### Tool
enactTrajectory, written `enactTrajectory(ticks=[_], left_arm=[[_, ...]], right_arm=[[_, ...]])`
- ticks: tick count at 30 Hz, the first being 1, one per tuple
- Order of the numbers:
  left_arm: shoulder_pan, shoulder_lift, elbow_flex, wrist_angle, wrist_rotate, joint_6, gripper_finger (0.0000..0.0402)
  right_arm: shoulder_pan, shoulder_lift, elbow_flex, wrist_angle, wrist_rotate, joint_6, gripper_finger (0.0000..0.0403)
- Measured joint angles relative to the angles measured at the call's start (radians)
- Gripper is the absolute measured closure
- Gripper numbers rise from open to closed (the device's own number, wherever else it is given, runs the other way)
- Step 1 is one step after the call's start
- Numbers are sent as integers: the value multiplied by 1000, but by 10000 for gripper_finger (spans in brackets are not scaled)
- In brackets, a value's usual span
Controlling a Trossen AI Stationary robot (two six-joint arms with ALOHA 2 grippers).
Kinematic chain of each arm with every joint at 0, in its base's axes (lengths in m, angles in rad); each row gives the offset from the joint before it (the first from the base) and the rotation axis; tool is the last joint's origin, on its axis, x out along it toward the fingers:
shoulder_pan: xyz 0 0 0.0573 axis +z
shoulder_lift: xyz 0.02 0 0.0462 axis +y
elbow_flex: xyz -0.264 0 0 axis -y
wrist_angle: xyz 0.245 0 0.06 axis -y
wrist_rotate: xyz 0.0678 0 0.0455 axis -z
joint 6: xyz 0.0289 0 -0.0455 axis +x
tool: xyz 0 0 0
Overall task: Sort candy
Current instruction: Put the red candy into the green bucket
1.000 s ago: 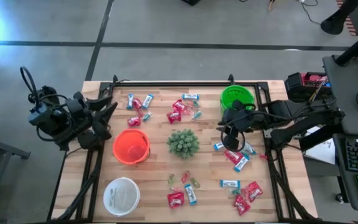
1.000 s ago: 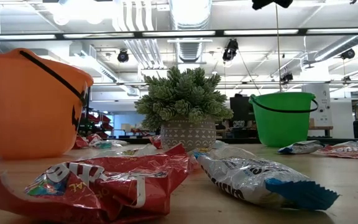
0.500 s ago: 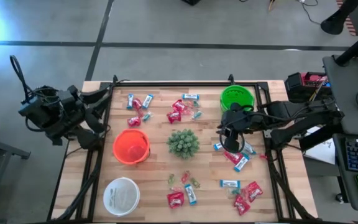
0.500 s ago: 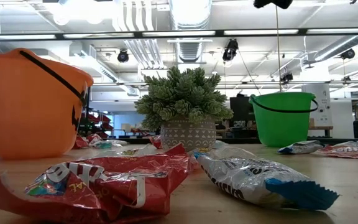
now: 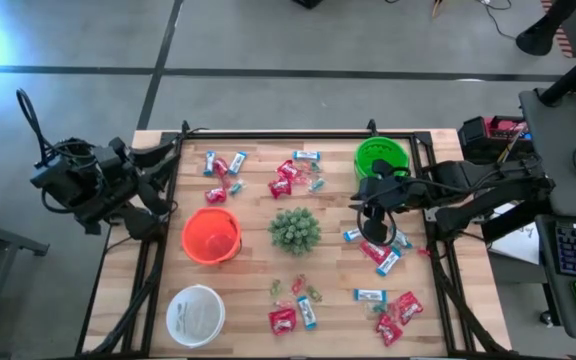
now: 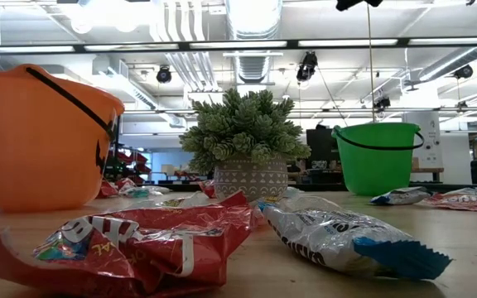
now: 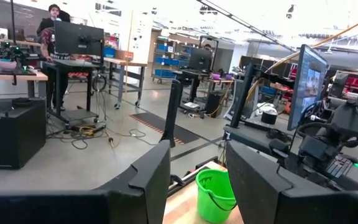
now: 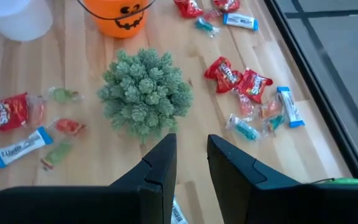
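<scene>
High view: orange bucket [image 5: 211,235], white bowl [image 5: 195,313] and green bucket [image 5: 381,158] ring the spiky plant [image 5: 294,229]; contents can't be told. Crinkly wrapped candy [image 5: 380,256] lies scattered on the slatted-wood tabletop [image 5: 253,280]. Right pincer [image 5: 372,228], narrow gap, nothing held, hangs beside the plant. Left pincer [image 7: 196,180], part-open, stays off the tabletop edge; no change since 0.5 s ago.

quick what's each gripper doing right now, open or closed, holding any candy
Left gripper: open, holding nothing, parked off the table's left edge.
Right gripper: open with a narrow gap, nothing between its fingers, hovering beside the green bucket.
</scene>
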Motion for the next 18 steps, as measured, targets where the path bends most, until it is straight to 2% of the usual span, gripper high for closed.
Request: enactTrajectory(ticks=[15,18], left_arm=[[0,18,-2,-1,0,0,263],[0,21,-2,0,0,0,263]], right_arm=[[0,54,0,23,-10,37,319],[0,56,0,26,-53,40,319]])
